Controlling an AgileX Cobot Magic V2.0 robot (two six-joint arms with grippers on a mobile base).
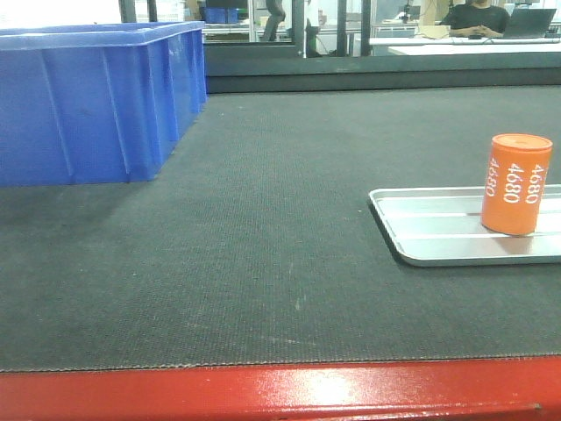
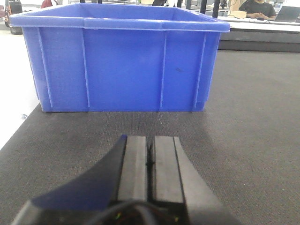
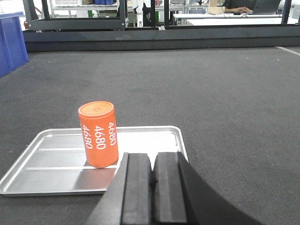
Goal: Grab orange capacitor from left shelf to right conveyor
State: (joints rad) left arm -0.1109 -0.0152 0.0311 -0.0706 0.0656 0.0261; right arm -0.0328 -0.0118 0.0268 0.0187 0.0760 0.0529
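The capacitor [image 1: 516, 183] stands upright on a silver tray [image 1: 421, 248], which lies flat on the conveyor [image 1: 263, 237] toward its right side. Just short of the tray, the right gripper [image 3: 152, 187] hangs with its pads pressed together, holding nothing. Over on the left sits a blue bin [image 1: 88, 105], and the left gripper [image 2: 150, 164] faces it, pads closed and empty too.

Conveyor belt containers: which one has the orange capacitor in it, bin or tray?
The flat silver tray on the belt's right side: the orange capacitor stands upright on it. The blue bin is far left, deep-walled, with no capacitor visible.
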